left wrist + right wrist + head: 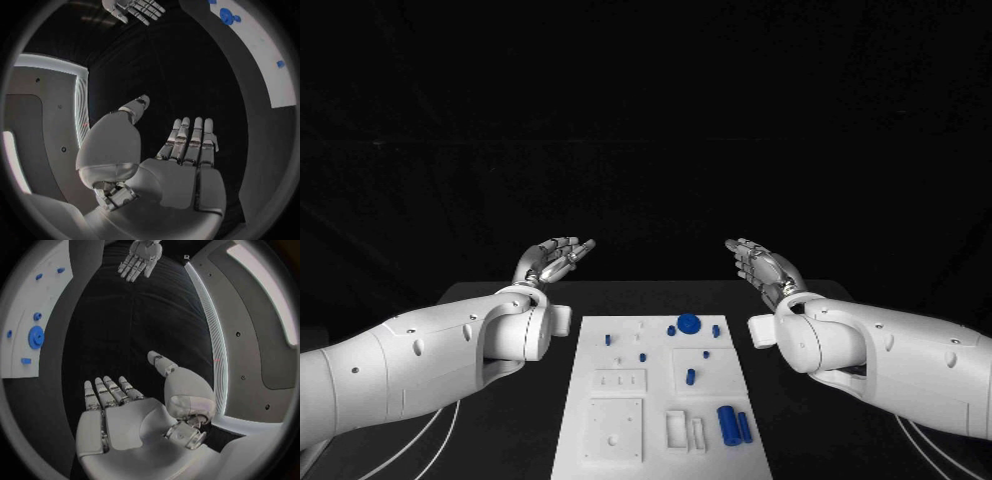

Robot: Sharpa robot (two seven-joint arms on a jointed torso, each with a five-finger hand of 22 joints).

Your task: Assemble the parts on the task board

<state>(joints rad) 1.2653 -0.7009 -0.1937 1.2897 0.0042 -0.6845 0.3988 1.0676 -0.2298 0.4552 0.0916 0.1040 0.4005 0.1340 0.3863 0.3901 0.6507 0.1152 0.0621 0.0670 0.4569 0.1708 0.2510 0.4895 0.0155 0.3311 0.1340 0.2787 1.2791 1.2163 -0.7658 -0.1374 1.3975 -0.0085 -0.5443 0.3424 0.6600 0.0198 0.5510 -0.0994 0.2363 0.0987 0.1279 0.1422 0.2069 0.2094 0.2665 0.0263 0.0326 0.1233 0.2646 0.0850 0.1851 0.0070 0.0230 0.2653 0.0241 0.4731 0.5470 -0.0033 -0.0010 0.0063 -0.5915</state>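
Both empty, fingers apart, the left hand and right hand hover beyond the task board; its blue parts lie untouched between them; reaching down seemingly comes next.

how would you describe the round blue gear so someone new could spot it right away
Find the white task board in the middle of the black table. At its far end, between the two raised hands, sits the blue gear. It is a flat round disc, the widest blue piece, unlike the small pegs and cylinders nearby.
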